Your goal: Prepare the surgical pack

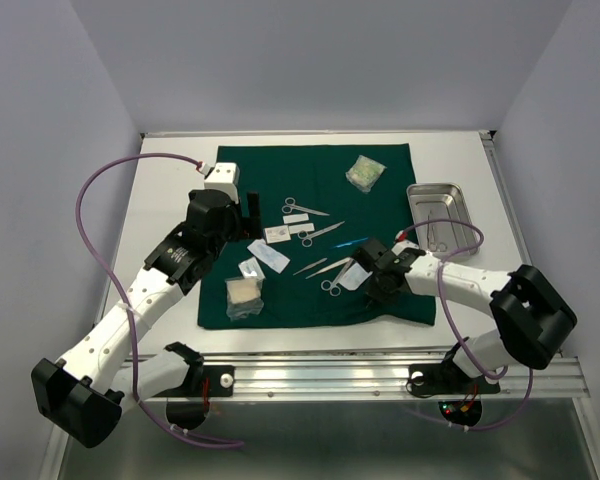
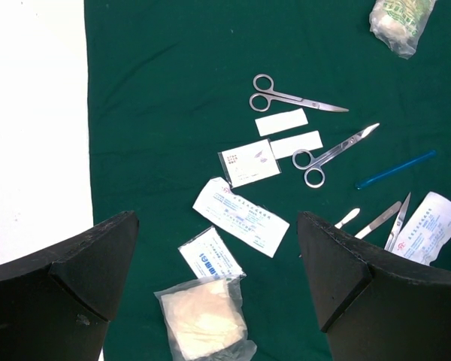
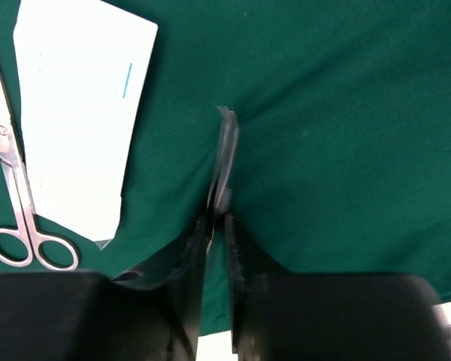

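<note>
Dark green cloth drape (image 1: pixel 380 170) spread over the middle of the white table (image 1: pixel 165 180), carrying metal scissors (image 2: pixel 295 98), slim steel forceps (image 2: pixel 397 222), white gauze packets (image 2: pixel 207 323) and a printed paper sachet (image 2: pixel 240 216). A small rectangular steel tray (image 1: pixel 455 200) stands just right of the drape. Left gripper (image 1: pixel 235 210): jaws wide apart above the drape's left part. Right gripper (image 3: pixel 219 218): fingers nearly together, pinching a thin grey strip (image 3: pixel 225 150), which cannot be identified, over the drape's near right part.

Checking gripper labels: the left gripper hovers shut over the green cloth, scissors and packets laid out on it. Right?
No: the left gripper is wide open, not shut; the left wrist view shows it. It does hover over the green cloth with scissors and packets laid out.
</note>
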Motion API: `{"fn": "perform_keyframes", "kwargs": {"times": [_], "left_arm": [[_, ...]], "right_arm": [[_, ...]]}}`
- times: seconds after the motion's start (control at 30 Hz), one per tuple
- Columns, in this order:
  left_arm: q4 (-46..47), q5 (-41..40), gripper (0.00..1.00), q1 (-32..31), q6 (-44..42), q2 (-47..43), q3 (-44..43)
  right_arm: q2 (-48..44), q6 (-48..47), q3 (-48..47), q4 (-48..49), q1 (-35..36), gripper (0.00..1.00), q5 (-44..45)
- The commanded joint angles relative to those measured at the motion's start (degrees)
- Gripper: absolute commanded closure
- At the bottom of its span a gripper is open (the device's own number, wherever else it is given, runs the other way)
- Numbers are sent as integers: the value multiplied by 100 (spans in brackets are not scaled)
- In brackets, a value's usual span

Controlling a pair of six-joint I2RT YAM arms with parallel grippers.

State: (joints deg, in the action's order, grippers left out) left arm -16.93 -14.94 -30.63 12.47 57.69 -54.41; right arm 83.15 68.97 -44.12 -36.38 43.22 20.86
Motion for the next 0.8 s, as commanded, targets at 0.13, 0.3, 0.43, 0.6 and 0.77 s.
{"fn": "perform_keyframes", "kwargs": {"times": [0.13, 0.3, 0.43, 0.6, 0.77], "left_arm": [[234, 26, 1, 31, -34, -126, 27], [243, 35, 1, 31, -43, -118, 10], [251, 53, 1, 40, -17, -109, 18], [234, 70, 1, 31, -8, -118, -8], [234, 70, 1, 31, -8, -118, -17]], "right_arm": [[-448, -120, -167, -360, 28, 91, 691], [-581, -436, -229, -598, 28, 89, 911], [-520, -577, -168, -537, 28, 88, 893], [-511, -788, -211, -414, 28, 83, 911], [-204, -1000, -238, -212, 28, 69, 823]]}}
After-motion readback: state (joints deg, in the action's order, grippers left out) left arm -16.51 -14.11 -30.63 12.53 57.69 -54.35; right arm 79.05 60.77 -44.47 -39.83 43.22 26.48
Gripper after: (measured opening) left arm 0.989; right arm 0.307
